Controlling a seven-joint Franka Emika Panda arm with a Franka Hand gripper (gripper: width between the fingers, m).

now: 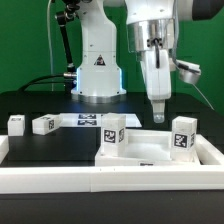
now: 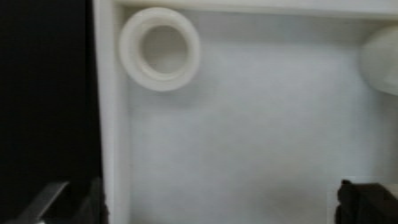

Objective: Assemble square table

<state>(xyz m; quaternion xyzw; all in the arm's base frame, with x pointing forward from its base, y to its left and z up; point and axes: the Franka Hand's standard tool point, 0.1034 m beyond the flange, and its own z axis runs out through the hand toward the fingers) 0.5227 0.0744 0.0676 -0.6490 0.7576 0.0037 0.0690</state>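
Observation:
The square table's white slab [image 1: 150, 152] lies flat at the exterior view's right, against the front rail. In the wrist view the slab [image 2: 231, 130] fills most of the picture, with a round socket [image 2: 160, 48] and part of a second socket [image 2: 382, 60]. My gripper [image 1: 160, 112] hangs upright just above the slab's far side. In the wrist view the gripper [image 2: 214, 205] is open and empty; one fingertip [image 2: 63, 200] is past the slab's edge and the other [image 2: 365, 198] is over the slab. Two tagged legs [image 1: 113, 132] [image 1: 182, 135] stand at the slab's corners. Two more legs [image 1: 16, 123] [image 1: 44, 124] are at the left.
The marker board [image 1: 88, 121] lies flat in front of the robot base [image 1: 98, 75]. A long white rail [image 1: 60, 178] edges the front of the black work surface, with a side piece [image 1: 214, 150] at the exterior view's right.

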